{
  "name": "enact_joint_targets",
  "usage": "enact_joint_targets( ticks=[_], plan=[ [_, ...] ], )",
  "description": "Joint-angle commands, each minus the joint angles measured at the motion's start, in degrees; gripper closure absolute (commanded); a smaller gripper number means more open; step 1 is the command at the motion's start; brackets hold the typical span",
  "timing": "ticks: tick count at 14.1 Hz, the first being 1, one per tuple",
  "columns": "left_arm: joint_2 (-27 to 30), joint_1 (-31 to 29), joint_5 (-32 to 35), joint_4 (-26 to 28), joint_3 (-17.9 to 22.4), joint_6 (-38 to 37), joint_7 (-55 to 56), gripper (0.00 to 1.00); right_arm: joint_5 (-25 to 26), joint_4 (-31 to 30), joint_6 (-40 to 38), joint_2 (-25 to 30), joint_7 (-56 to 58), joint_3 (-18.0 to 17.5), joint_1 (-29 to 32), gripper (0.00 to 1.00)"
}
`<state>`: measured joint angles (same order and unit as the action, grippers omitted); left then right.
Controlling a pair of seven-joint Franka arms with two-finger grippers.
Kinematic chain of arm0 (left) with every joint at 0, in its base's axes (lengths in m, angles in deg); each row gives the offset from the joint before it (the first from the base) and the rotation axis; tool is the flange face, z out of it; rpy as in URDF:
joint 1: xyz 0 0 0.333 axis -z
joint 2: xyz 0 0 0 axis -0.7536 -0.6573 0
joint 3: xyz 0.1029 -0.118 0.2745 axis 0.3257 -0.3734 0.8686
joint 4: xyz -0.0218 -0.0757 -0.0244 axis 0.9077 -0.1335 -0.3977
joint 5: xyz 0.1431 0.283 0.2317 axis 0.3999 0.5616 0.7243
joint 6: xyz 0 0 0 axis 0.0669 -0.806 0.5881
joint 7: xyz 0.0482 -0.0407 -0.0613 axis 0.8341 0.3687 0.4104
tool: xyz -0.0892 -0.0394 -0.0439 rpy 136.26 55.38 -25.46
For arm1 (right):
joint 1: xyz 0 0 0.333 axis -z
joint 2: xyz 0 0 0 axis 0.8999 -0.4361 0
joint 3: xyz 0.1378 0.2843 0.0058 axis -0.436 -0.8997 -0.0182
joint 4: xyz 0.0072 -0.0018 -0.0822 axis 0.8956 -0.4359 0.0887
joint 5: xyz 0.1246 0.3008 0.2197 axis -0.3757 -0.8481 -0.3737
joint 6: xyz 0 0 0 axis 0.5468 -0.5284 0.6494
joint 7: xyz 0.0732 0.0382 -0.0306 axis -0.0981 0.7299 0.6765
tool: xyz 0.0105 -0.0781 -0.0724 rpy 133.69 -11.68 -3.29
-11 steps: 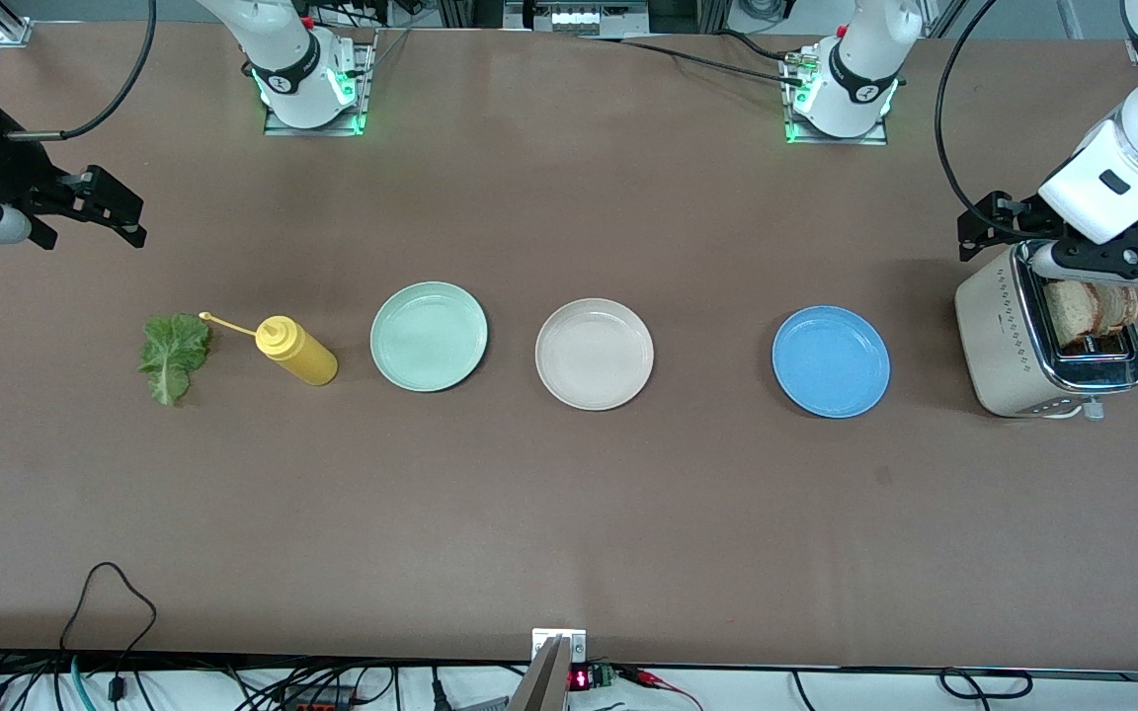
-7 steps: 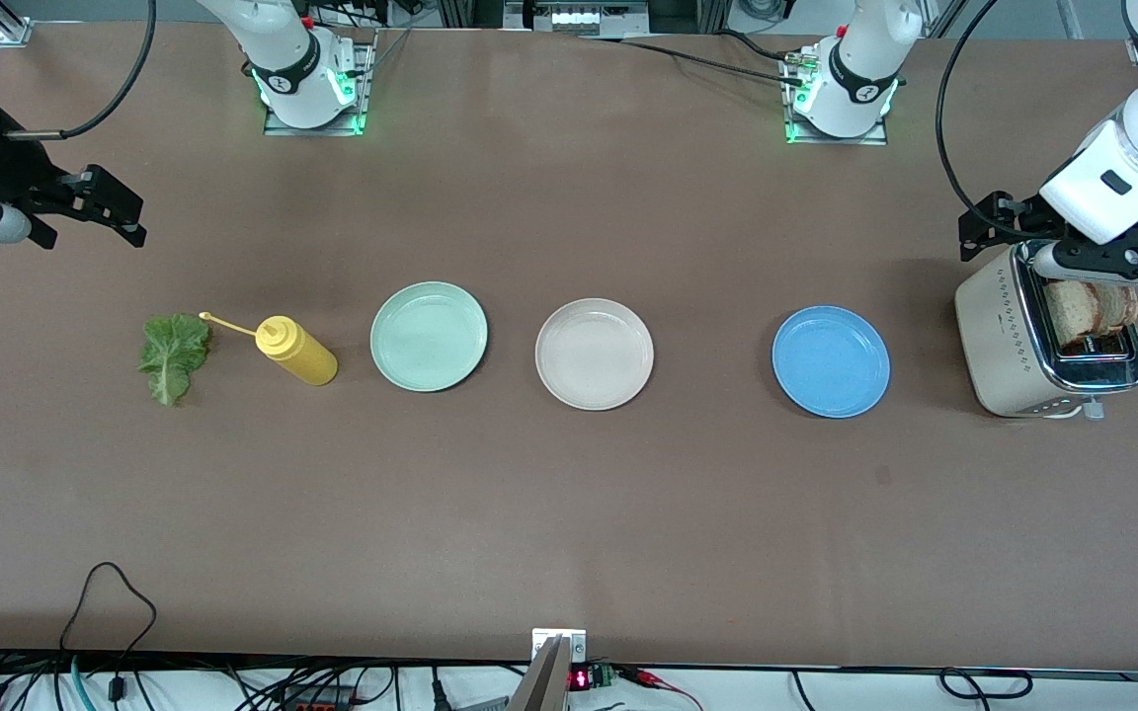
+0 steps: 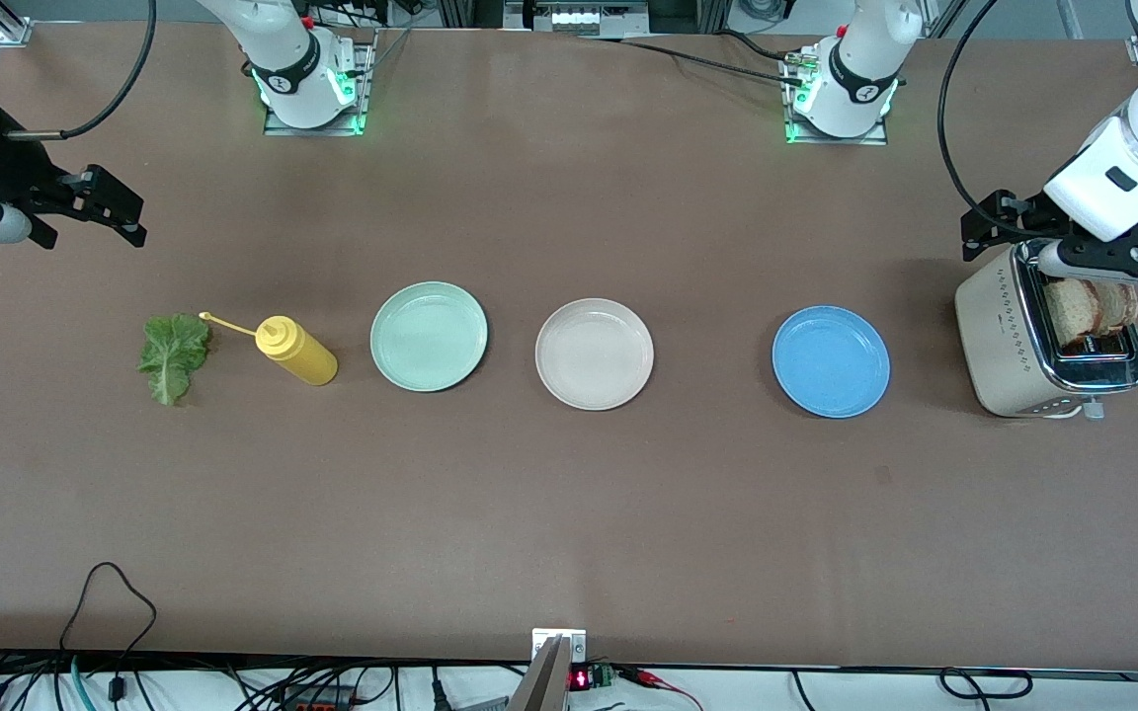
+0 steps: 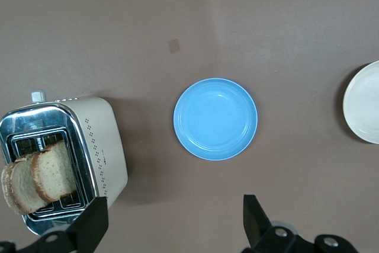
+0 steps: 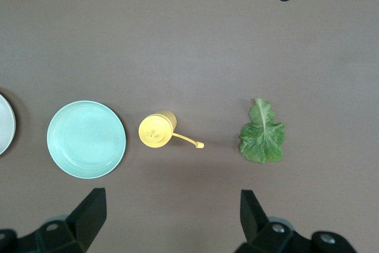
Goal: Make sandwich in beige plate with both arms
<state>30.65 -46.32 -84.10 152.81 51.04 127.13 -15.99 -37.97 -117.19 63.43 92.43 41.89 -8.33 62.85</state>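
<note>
A brown table seen from above, its items set in a row as if laid out for assembly. At nine o'clock the right gripper (image 3: 95, 209) hangs in the air over bare table near the lettuce, jaws released and empty, apparently waiting. Below it, toward eight o'clock, lies a lettuce leaf (image 3: 172, 355), flat on the table, just beside a yellow squeeze bottle (image 3: 295, 351) whose nozzle points at the leaf. Next comes a mint-green plate (image 3: 429, 336), then, at the centre, the beige plate (image 3: 594, 354), bare: no sandwich has been started on it. Toward three o'clock sits a blue plate (image 3: 831, 361), also bare. At the three o'clock edge stands a toaster (image 3: 1033, 341) with two bread slices (image 3: 1088, 306) upright in its slots, likely the first things to fetch. The left gripper (image 3: 1073, 242) hovers over the toaster, jaws released, holding nothing, seemingly lining up on the bread.
</note>
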Motion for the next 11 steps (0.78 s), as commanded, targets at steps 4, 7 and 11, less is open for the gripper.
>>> enact_joint_targets(
  ticks=[4,7,11],
  plan=[
    [-1.0,-0.2,0.6,-2.1,-0.2,-1.8,-1.1,0.0,0.6,-1.0,-0.4,1.2,-1.1,-0.3,-0.1,0.0],
    [-1.0,-0.2,0.6,-2.1,-0.2,-1.8,-1.1,0.0,0.7,-1.0,-0.4,1.2,-1.1,-0.3,-0.1,0.0],
    [-1.0,-0.2,0.5,-2.1,-0.2,-1.8,-1.1,0.0,0.6,-1.0,-0.4,1.2,-1.0,-0.2,-0.1,0.0]
  ],
)
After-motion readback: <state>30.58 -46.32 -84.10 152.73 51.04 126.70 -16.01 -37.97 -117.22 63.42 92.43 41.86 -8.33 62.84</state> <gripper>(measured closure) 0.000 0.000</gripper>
